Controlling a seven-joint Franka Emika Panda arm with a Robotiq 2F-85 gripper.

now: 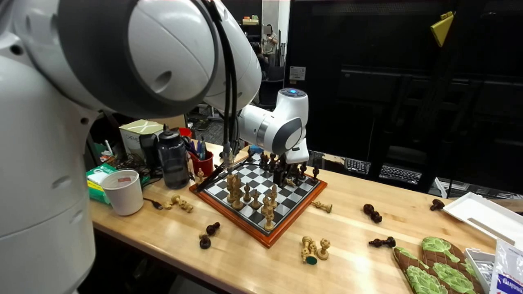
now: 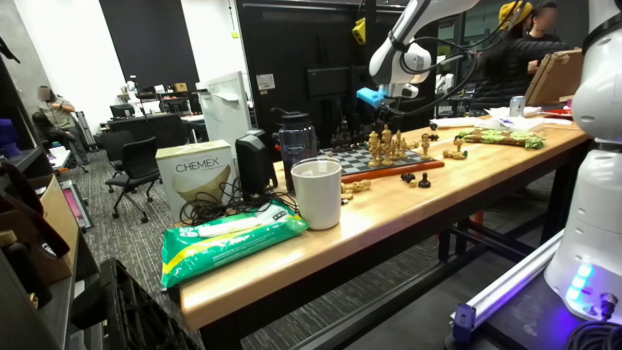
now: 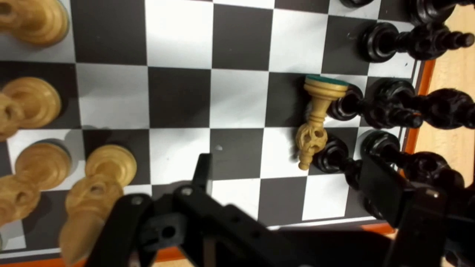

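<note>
My gripper stands open over the chessboard, with nothing held between its fingers. A light wooden chess piece lies on its side on the board, ahead of the jaws in the wrist view, its green felt base showing. It rests against or close beside dark pieces; actual contact is hard to tell. Several upright dark pieces line that side, and the right finger overlaps some of them in view. Upright light pieces stand on the opposite side. In an exterior view, the gripper is low among the dark pieces.
Loose pieces lie around the board, including light ones and dark ones. A white cup, a dark bottle and a red pen holder stand beside it. Patterned oven mitts and a white tray lie opposite.
</note>
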